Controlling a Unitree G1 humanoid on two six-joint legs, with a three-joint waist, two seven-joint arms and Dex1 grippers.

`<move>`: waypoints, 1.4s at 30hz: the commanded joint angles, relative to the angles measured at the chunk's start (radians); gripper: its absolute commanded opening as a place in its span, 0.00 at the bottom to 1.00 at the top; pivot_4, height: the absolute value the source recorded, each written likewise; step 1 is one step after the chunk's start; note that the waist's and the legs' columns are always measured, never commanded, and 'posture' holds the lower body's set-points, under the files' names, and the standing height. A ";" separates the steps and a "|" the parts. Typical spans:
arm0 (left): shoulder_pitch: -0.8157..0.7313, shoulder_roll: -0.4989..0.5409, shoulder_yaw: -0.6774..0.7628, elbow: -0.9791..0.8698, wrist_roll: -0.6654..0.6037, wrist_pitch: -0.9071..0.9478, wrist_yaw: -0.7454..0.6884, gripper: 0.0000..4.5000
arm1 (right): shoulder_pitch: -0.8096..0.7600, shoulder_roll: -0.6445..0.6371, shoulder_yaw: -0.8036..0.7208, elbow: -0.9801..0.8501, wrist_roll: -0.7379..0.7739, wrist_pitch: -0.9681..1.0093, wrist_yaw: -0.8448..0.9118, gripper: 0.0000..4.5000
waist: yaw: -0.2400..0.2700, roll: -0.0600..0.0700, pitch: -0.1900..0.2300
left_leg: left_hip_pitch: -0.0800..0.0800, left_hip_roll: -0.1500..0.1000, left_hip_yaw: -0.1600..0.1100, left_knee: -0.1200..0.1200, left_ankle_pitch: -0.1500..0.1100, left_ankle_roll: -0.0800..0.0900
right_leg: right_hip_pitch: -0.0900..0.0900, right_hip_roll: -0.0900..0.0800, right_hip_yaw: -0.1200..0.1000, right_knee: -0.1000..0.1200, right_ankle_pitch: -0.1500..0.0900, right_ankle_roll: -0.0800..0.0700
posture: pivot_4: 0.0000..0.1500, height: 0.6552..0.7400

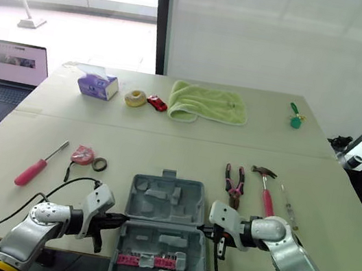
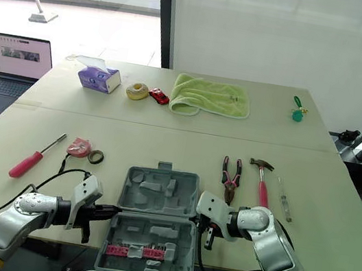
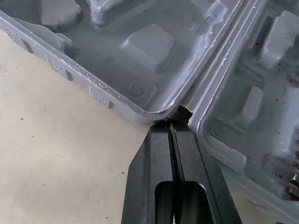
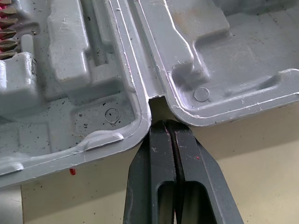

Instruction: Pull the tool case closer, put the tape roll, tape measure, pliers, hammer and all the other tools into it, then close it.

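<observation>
Left wrist view has the left gripper (image 3: 170,125) with its two black fingers pressed together, their tips set into the notch at the hinge on the left side of the tool case (image 1: 155,208). The right gripper (image 4: 169,123) is the mirror of it: fingers together, tips in the hinge notch on the case's right side. Neither clamps anything between its fingers.

The grey case lies open and flat at the near edge of the table (image 1: 186,147), between the two grippers, the lid half farther from the robot and the base half nearer. A row of red bits (image 1: 146,261) sits in the base; the moulded pockets around it hold no tools.

Right of the lid, the pliers (image 1: 235,184) and the hammer (image 1: 266,188) lie side by side, apart from the case. Left of it, the pink tape measure (image 1: 83,155) and the dark tape roll (image 1: 99,163) lie just beside each other, and the red-handled screwdriver (image 1: 38,165) lies farther left.

At the far side of the table are a tissue box (image 1: 97,85), a yellow roll (image 1: 135,98), a red toy car (image 1: 157,103) and a green towel (image 1: 207,103)
</observation>
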 commanded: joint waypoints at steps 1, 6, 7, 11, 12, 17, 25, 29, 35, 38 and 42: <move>0.001 -0.002 -0.019 0.009 0.003 -0.001 0.004 0.00 | 0.047 -0.020 0.040 0.007 0.005 0.034 0.007 0.01 | 0.000 0.000 0.000 | 0.000 0.000 0.000 0.000 0.000 0.000 | 0.000 0.000 0.000 0.000 0.000 0.000 | 1.00 0.96; 0.013 0.004 -0.018 -0.006 -0.006 0.005 0.001 0.00 | 0.059 -0.026 0.037 -0.011 0.018 0.054 -0.003 0.01 | 0.000 0.000 0.000 | 0.000 0.000 0.000 0.000 0.000 0.000 | 0.000 0.000 0.000 0.000 0.000 0.000 | 1.00 0.96; 0.015 0.006 -0.017 -0.009 -0.008 0.006 0.001 0.00 | 0.061 -0.027 0.035 -0.012 0.019 0.056 -0.007 0.01 | 0.000 0.000 0.000 | 0.000 0.000 0.000 0.000 0.000 0.000 | 0.000 0.000 0.000 0.000 0.000 0.000 | 1.00 0.96; 0.025 0.027 0.007 -0.018 -0.012 0.009 0.005 0.00 | 0.056 -0.062 -0.003 0.047 0.007 0.014 -0.033 0.01 | 0.000 0.000 0.000 | 0.000 0.000 -0.001 0.000 0.000 0.000 | 0.000 0.000 0.000 0.000 0.000 0.000 | 1.00 0.96; 0.031 0.040 0.026 -0.018 -0.008 0.006 0.015 0.00 | 0.060 -0.085 -0.027 0.080 0.006 -0.019 -0.042 0.01 | 0.001 0.000 0.000 | 0.000 0.000 0.000 0.000 0.000 0.000 | 0.000 0.000 0.000 -0.001 0.000 -0.001 | 1.00 0.96; 0.088 0.114 0.179 0.013 -0.043 -0.018 0.039 0.00 | 0.131 -0.178 -0.206 0.152 0.117 -0.127 -0.044 0.01 | 0.016 0.000 0.000 | 0.000 0.000 0.000 0.000 0.000 0.000 | 0.001 -0.001 0.000 -0.002 -0.002 -0.004 | 1.00 0.96; 0.176 0.143 0.434 0.134 -0.107 -0.131 0.066 0.00 | 0.309 -0.200 -0.516 0.119 0.350 -0.287 -0.006 0.01 | 0.019 0.001 0.002 | -0.002 0.003 0.001 0.000 -0.001 0.001 | -0.001 -0.003 -0.001 -0.003 -0.002 -0.004 | 1.00 0.96; 0.166 0.144 0.587 0.279 -0.141 -0.238 0.111 0.18 | 0.377 -0.185 -0.715 0.252 0.424 -0.354 -0.041 0.18 | 0.019 0.001 0.002 | -0.002 0.007 0.002 0.000 -0.001 0.001 | -0.002 0.000 -0.001 -0.003 -0.002 -0.005 | 1.00 0.96; 0.157 0.189 0.688 0.449 -0.115 -0.354 0.165 0.88 | 0.354 -0.135 -0.916 0.398 0.560 -0.284 -0.138 0.86 | 0.018 0.001 0.002 | -0.002 0.008 0.003 -0.001 -0.001 0.001 | -0.002 0.001 0.000 -0.005 -0.002 -0.006 | 1.00 0.96; 0.149 0.219 0.708 0.487 -0.131 -0.371 0.150 1.00 | 0.334 -0.140 -0.942 0.410 0.581 -0.274 -0.143 0.99 | 0.016 0.001 0.003 | -0.002 0.008 0.003 -0.001 -0.001 0.001 | -0.003 0.001 0.000 -0.005 -0.002 -0.007 | 1.00 0.96; 0.127 0.232 0.714 0.502 -0.148 -0.377 0.141 1.00 | 0.312 -0.138 -0.946 0.372 0.620 -0.226 -0.139 0.99 | 0.017 0.002 0.003 | -0.002 0.008 0.003 -0.002 -0.001 0.001 | -0.003 0.001 0.000 -0.005 -0.002 -0.007 | 1.00 0.96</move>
